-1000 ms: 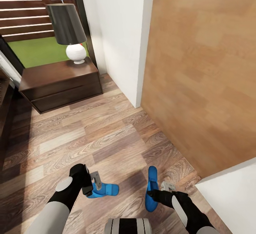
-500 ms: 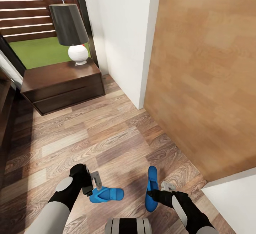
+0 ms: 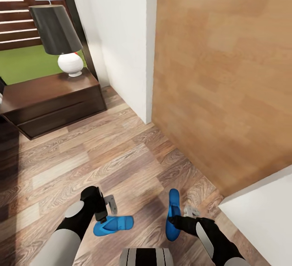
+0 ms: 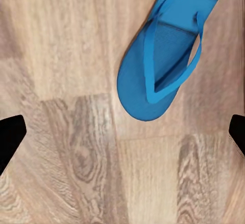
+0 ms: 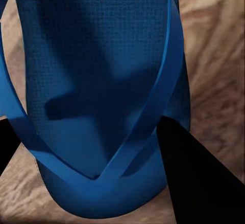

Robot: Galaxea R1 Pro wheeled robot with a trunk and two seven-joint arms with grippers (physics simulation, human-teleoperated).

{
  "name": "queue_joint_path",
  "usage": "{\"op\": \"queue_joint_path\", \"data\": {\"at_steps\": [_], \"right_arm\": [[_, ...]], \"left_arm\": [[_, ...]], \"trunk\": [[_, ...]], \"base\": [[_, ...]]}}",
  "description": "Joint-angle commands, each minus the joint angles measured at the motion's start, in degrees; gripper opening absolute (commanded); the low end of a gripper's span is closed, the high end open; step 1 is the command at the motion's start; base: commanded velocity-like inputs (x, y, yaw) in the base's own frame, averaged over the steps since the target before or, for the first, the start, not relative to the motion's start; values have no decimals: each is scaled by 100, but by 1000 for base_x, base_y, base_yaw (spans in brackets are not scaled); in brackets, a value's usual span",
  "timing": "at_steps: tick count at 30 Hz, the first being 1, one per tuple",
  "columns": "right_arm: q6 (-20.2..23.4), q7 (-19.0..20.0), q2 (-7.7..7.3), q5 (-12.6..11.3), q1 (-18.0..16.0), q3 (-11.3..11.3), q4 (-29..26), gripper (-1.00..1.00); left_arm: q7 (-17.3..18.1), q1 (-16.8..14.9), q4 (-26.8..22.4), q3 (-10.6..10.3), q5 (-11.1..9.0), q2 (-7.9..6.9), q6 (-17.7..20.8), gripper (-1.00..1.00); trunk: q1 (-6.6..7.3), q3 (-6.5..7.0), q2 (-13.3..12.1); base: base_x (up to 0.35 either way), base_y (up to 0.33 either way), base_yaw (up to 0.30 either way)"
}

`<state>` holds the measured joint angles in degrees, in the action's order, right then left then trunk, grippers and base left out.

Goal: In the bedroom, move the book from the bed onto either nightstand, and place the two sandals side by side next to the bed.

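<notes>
Gripping the right sandal [image 3: 173,214] in the right claw [image 3: 183,217], fingers pinched on a strap, toe pointing back toward me along the wood floor [image 3: 101,160]. Looks light, thin, floppy foam; strap or sole edge the best hold, likely to sag if taken by one end. Left sandal [image 3: 107,225] lying flat on the planks, crosswise to its mate, well apart from it. Left claw [image 3: 108,206] spread wide, empty, hovering just beside that sandal's toe [image 4: 158,60]. Further out, nightstand [image 3: 48,100] by the window, two drawers closed, contents hidden, black-shaded lamp [image 3: 61,39] on top.
</notes>
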<state>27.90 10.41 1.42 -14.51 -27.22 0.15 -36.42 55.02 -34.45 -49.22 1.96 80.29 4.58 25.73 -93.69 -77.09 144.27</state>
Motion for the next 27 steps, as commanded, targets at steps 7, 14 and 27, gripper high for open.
{"op": "queue_joint_path", "data": {"at_steps": [7,14,27], "right_arm": [[31,-13,2,-26,-2,2,-6,-100],[31,-13,3,-26,-2,2,-9,-100],[31,-13,0,-26,-2,2,-5,-100]], "left_arm": [[35,-1,-9,17,21,39,28,100],[35,-1,-9,16,21,74,28,100],[29,-1,-9,16,20,155,28,100]], "trunk": [[-7,-71,6],[-25,-226,15],[-58,-514,32]], "base": [[0,0,-146],[0,0,-9],[0,0,0]]}}
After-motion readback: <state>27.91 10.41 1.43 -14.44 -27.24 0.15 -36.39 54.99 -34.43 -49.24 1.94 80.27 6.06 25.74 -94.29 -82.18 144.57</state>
